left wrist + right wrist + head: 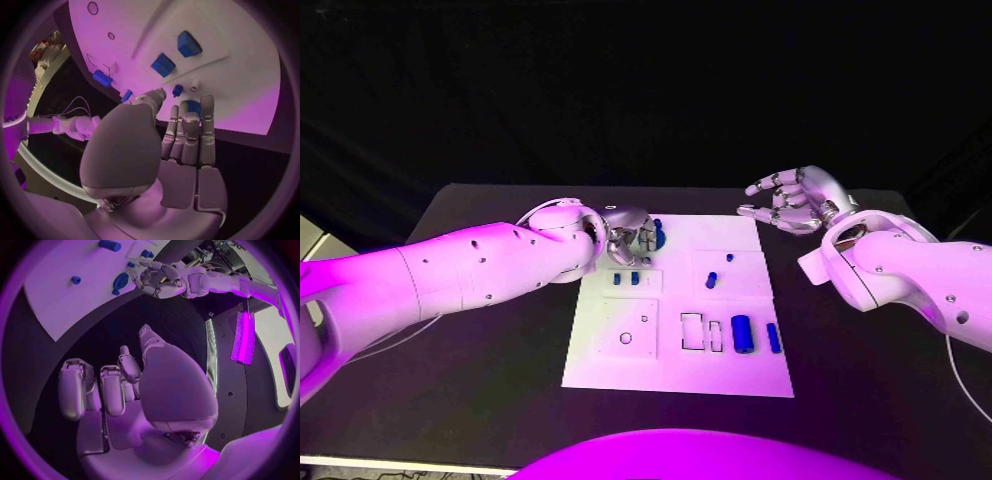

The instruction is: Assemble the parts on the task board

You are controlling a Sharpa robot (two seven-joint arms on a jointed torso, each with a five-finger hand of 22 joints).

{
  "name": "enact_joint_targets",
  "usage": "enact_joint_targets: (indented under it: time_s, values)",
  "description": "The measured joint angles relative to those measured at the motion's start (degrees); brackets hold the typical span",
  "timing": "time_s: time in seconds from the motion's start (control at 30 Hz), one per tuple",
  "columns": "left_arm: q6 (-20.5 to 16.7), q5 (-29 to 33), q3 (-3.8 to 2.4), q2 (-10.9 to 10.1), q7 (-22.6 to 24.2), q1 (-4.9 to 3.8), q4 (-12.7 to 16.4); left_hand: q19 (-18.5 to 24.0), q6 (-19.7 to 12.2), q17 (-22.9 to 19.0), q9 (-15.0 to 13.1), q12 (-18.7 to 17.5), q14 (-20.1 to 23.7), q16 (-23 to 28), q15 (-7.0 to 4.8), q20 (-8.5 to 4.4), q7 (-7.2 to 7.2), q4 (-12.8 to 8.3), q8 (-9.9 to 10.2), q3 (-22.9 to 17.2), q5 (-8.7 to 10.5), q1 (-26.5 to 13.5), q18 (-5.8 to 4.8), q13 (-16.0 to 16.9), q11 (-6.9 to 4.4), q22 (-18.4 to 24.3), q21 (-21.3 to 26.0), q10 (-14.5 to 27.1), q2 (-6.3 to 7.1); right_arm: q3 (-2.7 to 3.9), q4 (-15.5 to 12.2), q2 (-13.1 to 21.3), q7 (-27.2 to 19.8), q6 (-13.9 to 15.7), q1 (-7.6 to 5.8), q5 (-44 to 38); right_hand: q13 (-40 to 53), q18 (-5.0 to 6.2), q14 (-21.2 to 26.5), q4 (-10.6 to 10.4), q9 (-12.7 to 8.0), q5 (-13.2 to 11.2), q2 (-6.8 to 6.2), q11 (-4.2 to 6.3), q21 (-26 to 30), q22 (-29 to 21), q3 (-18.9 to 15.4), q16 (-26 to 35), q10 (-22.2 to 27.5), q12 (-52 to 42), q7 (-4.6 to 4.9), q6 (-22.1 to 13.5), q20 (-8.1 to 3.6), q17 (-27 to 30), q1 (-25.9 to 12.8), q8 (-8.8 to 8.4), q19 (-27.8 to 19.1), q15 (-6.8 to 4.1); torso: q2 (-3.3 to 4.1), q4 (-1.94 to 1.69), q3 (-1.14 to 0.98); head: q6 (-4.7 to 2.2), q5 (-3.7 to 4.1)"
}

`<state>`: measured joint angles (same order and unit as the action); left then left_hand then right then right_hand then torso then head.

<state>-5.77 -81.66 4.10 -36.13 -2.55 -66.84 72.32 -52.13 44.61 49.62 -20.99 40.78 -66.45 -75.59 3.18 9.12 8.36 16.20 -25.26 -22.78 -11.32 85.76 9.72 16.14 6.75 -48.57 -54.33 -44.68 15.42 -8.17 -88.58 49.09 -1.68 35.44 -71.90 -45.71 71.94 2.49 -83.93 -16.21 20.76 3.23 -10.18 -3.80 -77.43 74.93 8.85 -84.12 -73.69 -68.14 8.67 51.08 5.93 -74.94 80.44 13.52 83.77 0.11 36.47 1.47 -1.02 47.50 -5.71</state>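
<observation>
The white task board (668, 355) lies mid-table. My left hand (629, 240) hovers at its far left corner, its fingertips (187, 117) right at a long blue part (658, 235) that lies on the board (237, 75). No grip on that blue part (192, 106) shows. Two small blue parts (626, 279) stand just nearer, another (711, 280) sits mid-board, and two blue cylinders (741, 330) lie near the right edge. My right hand (793, 200) hangs off the board's far right corner, fingers apart and holding nothing; its palm (125, 390) faces the dark table.
Rectangular outlines and slots (692, 331) mark the board's near half, with a round hole (626, 338) to their left. Black table (877, 370) surrounds the board. In the right wrist view my left hand (164, 281) shows beside the board (62, 300).
</observation>
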Motion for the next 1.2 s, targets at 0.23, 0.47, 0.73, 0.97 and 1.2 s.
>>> enact_joint_targets:
  time_s: [0.23, 0.47, 0.73, 0.97, 1.2]
  values:
    - [1.19, -1.02, 0.05, 0.9, -1.01, 0.15, -0.96, -0.2, 0.48, 0.3, 0.31, 0.0, -0.2, -0.55, -0.2, -0.21, 0.12, -0.18, 0.33, -0.66, 0.0, -0.05, 0.0, -0.27, -0.09, -0.85, -1.05, -0.51, 0.05, 0.0, 0.01, -0.01, -0.26, 0.14, 0.0, -0.03, -8.07, 2.93, 0.57, -0.16, 0.0, 0.0, 0.3, -0.03, 14.02, -0.79, -0.16, 7.84, 4.97, 8.78, -0.26, -0.96, -0.48, 8.27, 0.3, 1.14, -5.68, -0.75, 0.0, -0.04, -0.01, 0.01, 0.12]
    - [1.22, -1.71, 0.12, 1.7, -1.31, 0.72, -1.92, -0.61, 1.69, 0.5, 0.8, 0.0, -0.4, -1.57, -0.4, -0.21, 0.01, -0.55, 0.77, -2.21, 0.0, 0.51, 0.01, -0.86, -0.28, -2.15, -2.2, -1.38, -0.51, 0.0, 0.03, -0.05, -0.64, 0.37, 0.01, 0.06, -14.58, 4.16, 2.17, -0.16, 0.0, 0.0, 0.29, 0.2, 25.62, -6.86, -0.16, 15.06, 8.6, 15.01, -0.11, -1.37, -0.6, 15.63, 0.93, 1.77, -8.6, -0.92, 0.0, -0.03, -0.01, -0.05, 0.16]
    - [1.17, -1.97, 0.12, 2.08, -1.34, 0.97, -2.42, -1.14, 3.35, 0.37, 1.36, -1.06, -0.62, -2.44, -0.62, -0.49, -0.29, -1.74, 1.44, -5.22, 0.0, 1.69, 0.01, -2.15, -0.61, -4.13, -3.99, -2.87, -1.1, 0.0, 0.03, -0.08, -0.87, 0.49, 0.01, 0.11, -14.95, 4.16, 2.17, -0.16, 0.0, 0.0, 0.29, 0.28, 26.07, -7.24, -0.15, 15.39, 8.68, 15.01, -0.18, -1.44, -0.6, 15.82, 0.93, 1.77, -8.59, -0.93, 0.0, -0.02, -0.02, 0.07, 0.24]
    - [1.18, -1.96, 0.1, 2.19, -1.29, 1.02, -2.53, -2.09, 5.13, 1.33, 1.56, -1.97, -1.72, -3.68, -0.91, -0.81, -0.36, -3.09, 1.66, -7.39, 0.0, 2.17, 0.01, -3.09, -1.02, -6.19, -6.0, -4.95, -1.57, 0.0, 0.03, -0.16, -0.95, 0.49, 0.01, 0.12, -15.15, 4.16, 2.17, -0.15, 0.0, 0.0, 0.29, 0.28, 26.41, -7.46, -0.15, 15.39, 8.68, 15.36, -0.19, -1.45, -0.59, 15.94, 0.92, 1.77, -8.59, -0.93, -0.03, -0.04, -0.03, 0.13, 0.27]
    - [1.06, -1.85, 0.1, 2.24, -1.11, 1.07, -2.58, -3.97, 7.89, 3.86, 1.59, -3.87, -4.09, -5.4, -2.03, -1.52, -0.47, -5.71, 2.53, -10.14, 0.0, 2.63, 0.01, -4.33, -2.25, -9.86, -9.51, -8.86, -2.08, 0.0, 0.07, -0.21, -0.99, 0.48, 0.01, 0.13, -15.35, 4.16, 2.17, -0.15, 0.0, 0.0, 0.29, 0.29, 26.53, -7.57, -0.15, 15.74, 8.68, 15.36, -0.19, -1.45, -0.59, 16.12, 0.92, 1.77, -8.59, -0.93, -0.05, -0.04, -0.04, 0.14, 0.25]
